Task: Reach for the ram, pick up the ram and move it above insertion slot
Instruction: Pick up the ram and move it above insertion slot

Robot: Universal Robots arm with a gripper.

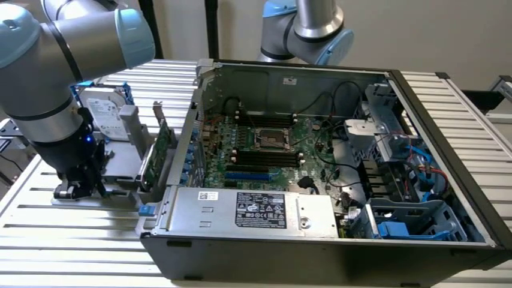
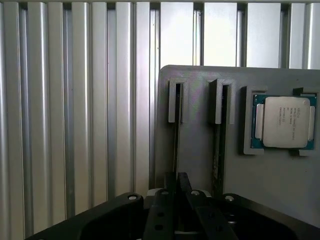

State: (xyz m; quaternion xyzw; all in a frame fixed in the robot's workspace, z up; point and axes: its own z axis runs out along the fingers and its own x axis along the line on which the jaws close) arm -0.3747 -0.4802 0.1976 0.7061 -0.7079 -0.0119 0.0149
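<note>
While the claw [image 2: 176,184] is sitting narrow, fingers pinching the edge of the ram [image 2: 176,142], the stick is standing on edge in the grey holder [image 2: 280,190], in the slot farther from the processor [image 2: 283,122].

Risks, as a judgement:
- The edge is thin, so an off-centre pinch is likely tilting the stick and jamming it in the slot's guide.
- A weak hold is risking a slip.
- A second stick [image 2: 218,145] is standing just beside, so a sideways drift is risking a knock.

In the exterior view the claw [image 1: 80,187] is hanging low over the slatted surface [image 1: 88,240], on that view's left. A hard drive [image 1: 108,111] and an upright expansion card [image 1: 162,150] are standing between it and the open computer case [image 1: 320,252]. The case wall is also blocking the way to the black memory slots [image 1: 268,157].
</note>
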